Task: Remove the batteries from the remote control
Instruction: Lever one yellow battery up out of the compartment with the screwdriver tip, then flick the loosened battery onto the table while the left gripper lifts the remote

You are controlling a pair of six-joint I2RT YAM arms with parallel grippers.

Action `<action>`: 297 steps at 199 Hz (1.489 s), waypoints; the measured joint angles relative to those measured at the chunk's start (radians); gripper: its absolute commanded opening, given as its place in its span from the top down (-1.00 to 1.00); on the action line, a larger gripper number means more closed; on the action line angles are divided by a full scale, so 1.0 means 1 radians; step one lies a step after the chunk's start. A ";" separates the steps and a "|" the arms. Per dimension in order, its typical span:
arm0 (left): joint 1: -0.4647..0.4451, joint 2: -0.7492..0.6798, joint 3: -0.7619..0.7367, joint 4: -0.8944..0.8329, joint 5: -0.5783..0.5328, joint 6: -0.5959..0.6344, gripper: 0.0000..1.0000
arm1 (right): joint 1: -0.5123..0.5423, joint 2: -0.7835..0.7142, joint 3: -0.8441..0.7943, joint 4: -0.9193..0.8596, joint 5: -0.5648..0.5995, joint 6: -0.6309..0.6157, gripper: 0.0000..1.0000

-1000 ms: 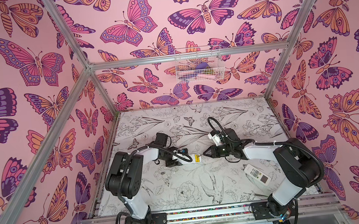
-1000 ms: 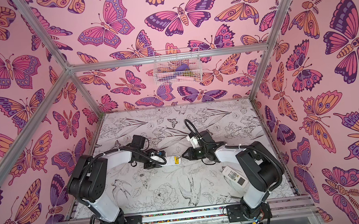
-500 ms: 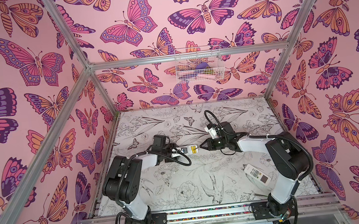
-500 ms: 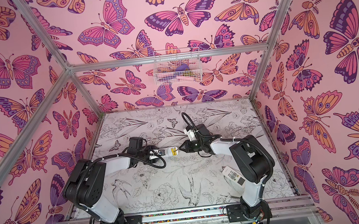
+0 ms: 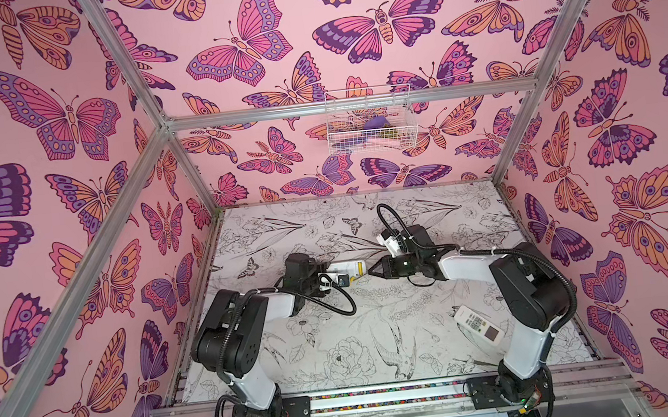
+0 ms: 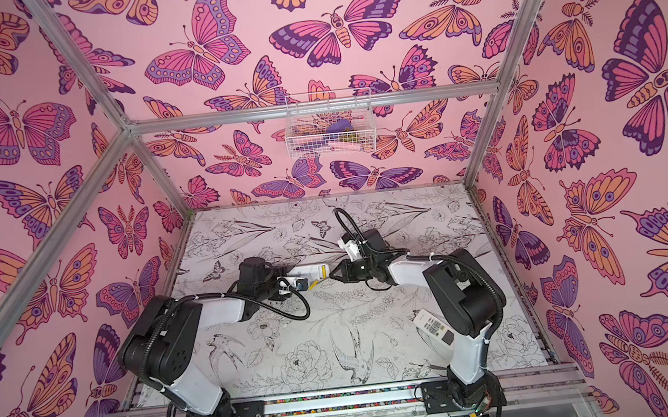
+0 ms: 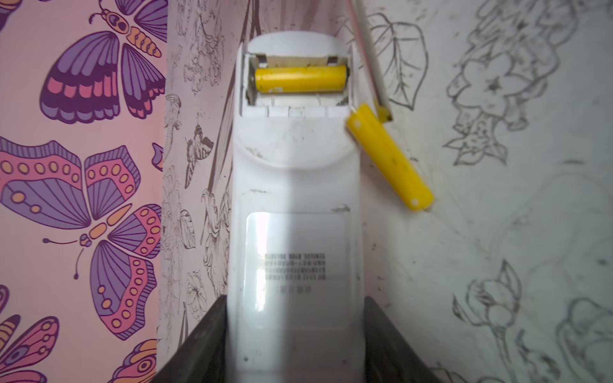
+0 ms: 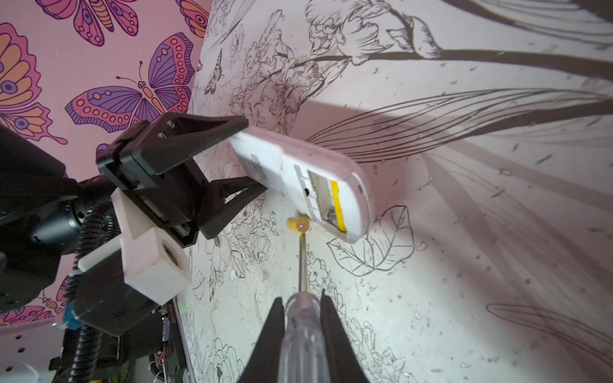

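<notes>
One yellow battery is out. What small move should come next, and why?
Probably swing the screwdriver tip from the loose battery into the open compartment and lever out the seated battery. It is the only cell visible in the remote, which the left gripper holds; the right gripper grips the screwdriver.

Remote control (image 5: 343, 267): white, back face showing, battery bay open. In both top views the body runs 9 to 3 o'clock at mid-table, bay at the 3 o'clock end.

Seated battery (image 7: 300, 79): bright yellow, lying crosswise in the bay.

Loose battery (image 7: 389, 157): bright yellow, outside the casing, just beside the bay at about 6 o'clock, angled to the body.
</notes>
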 measured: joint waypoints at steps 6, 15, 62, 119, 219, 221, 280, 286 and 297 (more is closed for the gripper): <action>-0.001 0.000 -0.002 0.013 -0.005 0.004 0.42 | 0.000 0.000 0.000 0.000 -0.002 0.001 1.00; -0.002 0.000 -0.007 0.030 -0.010 0.008 0.43 | 0.000 0.000 0.000 0.001 -0.003 0.003 1.00; -0.002 0.006 -0.013 0.089 -0.040 0.017 0.44 | -0.001 -0.043 -0.032 -0.004 0.014 0.003 1.00; -0.001 -0.026 0.005 0.032 -0.058 -0.082 0.44 | 0.005 -0.195 -0.146 -0.013 0.042 0.003 1.00; -0.016 -0.146 0.224 -0.381 -0.055 -0.478 0.47 | 0.006 -0.395 -0.256 -0.072 0.208 0.026 1.00; -0.017 -0.147 0.230 -0.393 -0.054 -0.487 0.47 | 0.006 -0.399 -0.257 -0.073 0.214 0.026 1.00; -0.081 -0.173 0.408 -0.676 0.003 -0.761 0.46 | -0.008 -0.581 -0.324 -0.172 0.369 0.029 1.00; -0.090 -0.173 0.421 -0.698 0.008 -0.781 0.46 | -0.008 -0.600 -0.324 -0.187 0.388 0.028 1.00; -0.108 -0.173 0.446 -0.749 0.016 -0.814 0.45 | -0.008 -0.637 -0.324 -0.217 0.425 0.026 1.00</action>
